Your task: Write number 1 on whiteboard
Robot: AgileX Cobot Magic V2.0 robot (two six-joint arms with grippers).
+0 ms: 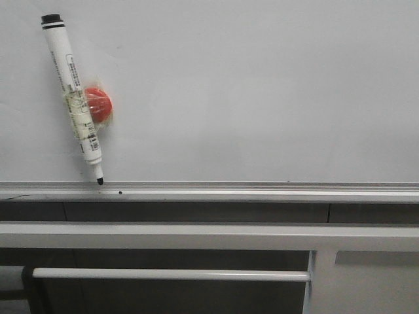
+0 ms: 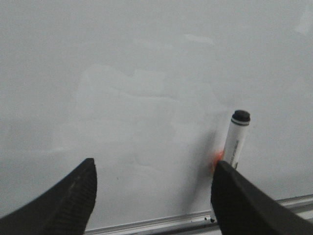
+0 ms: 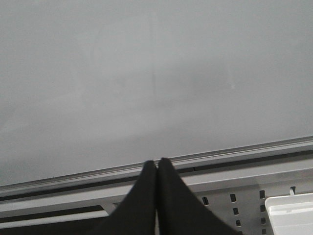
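The whiteboard (image 1: 262, 85) is pale grey-white with a silver rail. The marker (image 1: 72, 91) is white, black at cap and tip, with a red-orange magnet (image 1: 99, 104) behind. Both grippers' fingers (image 2: 73, 196) look black.

One whiteboard (image 1: 262, 85), one marker pen (image 1: 73, 95), one red magnet (image 1: 99, 104), two grippers

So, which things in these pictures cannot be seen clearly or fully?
- Marker pen label: too small to read, front view.
- Red magnet: partly behind the pen; left wrist view shows only an orange blur.
- Pen's lower part: partly hidden by the right pincer finger, left wrist view.
- White tray: cut by the edge, right wrist view.
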